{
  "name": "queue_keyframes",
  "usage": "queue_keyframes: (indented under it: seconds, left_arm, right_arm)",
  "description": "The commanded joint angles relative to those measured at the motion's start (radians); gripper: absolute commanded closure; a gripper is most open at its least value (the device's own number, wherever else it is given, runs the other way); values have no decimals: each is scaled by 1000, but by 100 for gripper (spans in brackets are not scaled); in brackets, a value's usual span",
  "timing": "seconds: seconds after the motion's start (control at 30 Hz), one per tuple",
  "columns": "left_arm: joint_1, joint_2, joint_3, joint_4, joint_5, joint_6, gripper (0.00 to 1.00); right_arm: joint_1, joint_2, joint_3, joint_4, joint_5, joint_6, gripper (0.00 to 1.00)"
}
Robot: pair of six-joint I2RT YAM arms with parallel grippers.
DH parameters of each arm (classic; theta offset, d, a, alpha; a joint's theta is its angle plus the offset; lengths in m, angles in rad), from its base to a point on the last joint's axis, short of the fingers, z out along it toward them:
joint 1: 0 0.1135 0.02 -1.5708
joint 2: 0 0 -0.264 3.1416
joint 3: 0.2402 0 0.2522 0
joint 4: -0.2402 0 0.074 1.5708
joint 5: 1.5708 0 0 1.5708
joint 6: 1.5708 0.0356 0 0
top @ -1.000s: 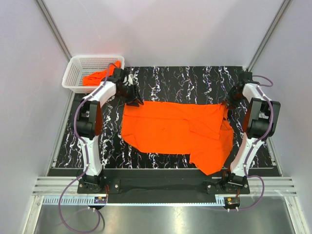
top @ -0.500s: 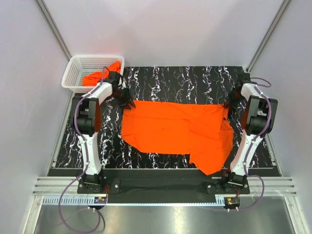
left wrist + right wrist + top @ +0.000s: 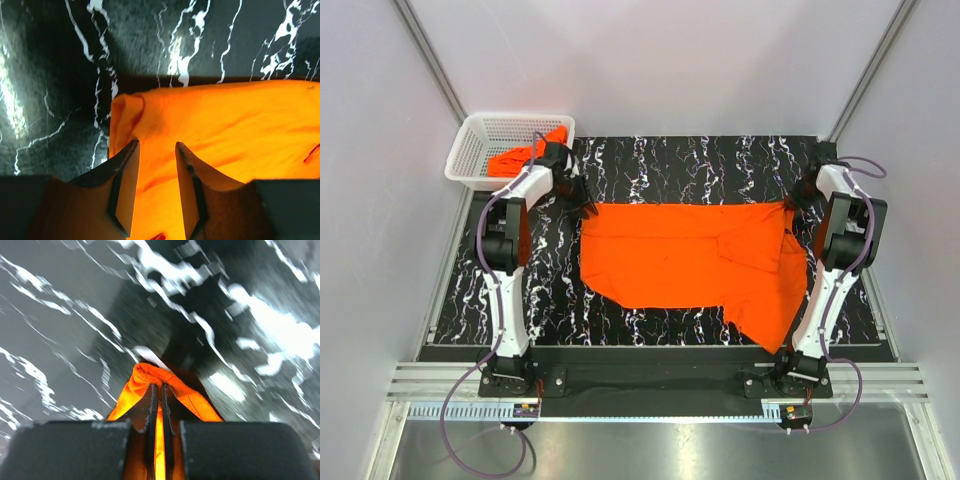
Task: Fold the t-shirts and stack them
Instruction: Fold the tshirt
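Observation:
An orange t-shirt (image 3: 690, 255) lies spread on the black marble table (image 3: 670, 165), with its far edge straight and a flap hanging toward the front right. My left gripper (image 3: 586, 208) stands at the shirt's far left corner. In the left wrist view (image 3: 156, 145) its jaws are apart, with the cloth (image 3: 225, 115) under and between them. My right gripper (image 3: 790, 206) is at the far right corner. In the right wrist view (image 3: 156, 386) it is shut on a pinched fold of the shirt (image 3: 142, 372). A second orange t-shirt (image 3: 520, 158) lies bunched in the basket.
A white mesh basket (image 3: 485, 135) stands on the table's far left corner, behind my left arm. Grey walls enclose the table on three sides. Bare marble shows behind the shirt and along its left side.
The shirt's far edge has been drawn straight and the whole cloth has shifted a little right. The left gripper came down a little at the shirt's far left corner.

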Motion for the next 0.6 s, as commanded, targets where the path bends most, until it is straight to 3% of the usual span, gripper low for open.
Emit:
queue_keyframes:
  seconds: [0.0, 0.13, 0.23, 0.27, 0.33, 0.37, 0.57]
  left_arm:
    - [33, 49, 68, -46, -85, -49, 61]
    - [27, 28, 101, -49, -84, -29, 59]
    - [15, -27, 93, -54, -90, -12, 53]
    - [3, -112, 63, -54, -91, 0, 50]
    - [-11, -137, 32, -57, -102, 11, 49]
    - [-20, -188, 14, -58, -110, 14, 49]
    - [-77, -341, -126, -58, -164, 23, 46]
  right_arm:
    - [-6, 82, 85, 50, 8, 52, 100]
    - [-6, 139, 158, 46, -50, 26, 100]
    - [-4, 171, 238, -20, -61, -17, 91]
    - [-4, 193, 348, -110, -57, -55, 70]
    - [-3, 193, 368, -164, -49, -89, 65]
    - [-3, 185, 398, -190, -37, -103, 56]
    - [-3, 40, 329, -233, 3, -157, 30]
